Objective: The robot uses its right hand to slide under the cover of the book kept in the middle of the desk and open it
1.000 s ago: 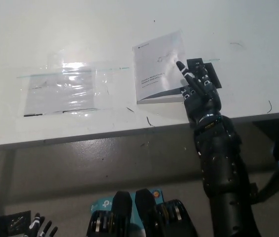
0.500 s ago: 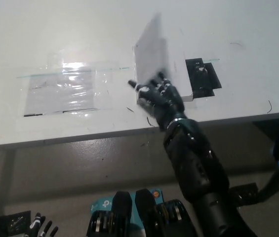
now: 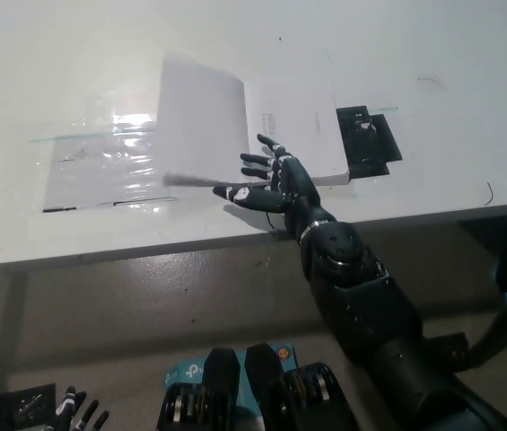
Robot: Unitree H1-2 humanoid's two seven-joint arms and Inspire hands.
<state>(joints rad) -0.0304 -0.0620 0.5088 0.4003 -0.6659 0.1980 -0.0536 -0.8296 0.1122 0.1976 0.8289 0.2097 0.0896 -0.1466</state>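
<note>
The white book (image 3: 293, 135) lies in the middle of the white desk (image 3: 432, 54). Its cover (image 3: 201, 126) is swung over to the left, still raised off the desk, and the first page shows. My black right hand (image 3: 266, 180) is open with fingers spread, under the cover's near edge at the book's front left corner. My black left hand (image 3: 78, 415) rests low at the bottom left, below the desk, only partly in view.
A clear plastic sheet (image 3: 100, 162) is taped flat on the desk left of the book, partly under the lifted cover. A black patch (image 3: 368, 139) lies right of the book. The desk's front edge (image 3: 145, 247) runs below my hand.
My right hand swept from the book's right edge to its left side, lifting the cover from nearly flat through upright and over to the left.
</note>
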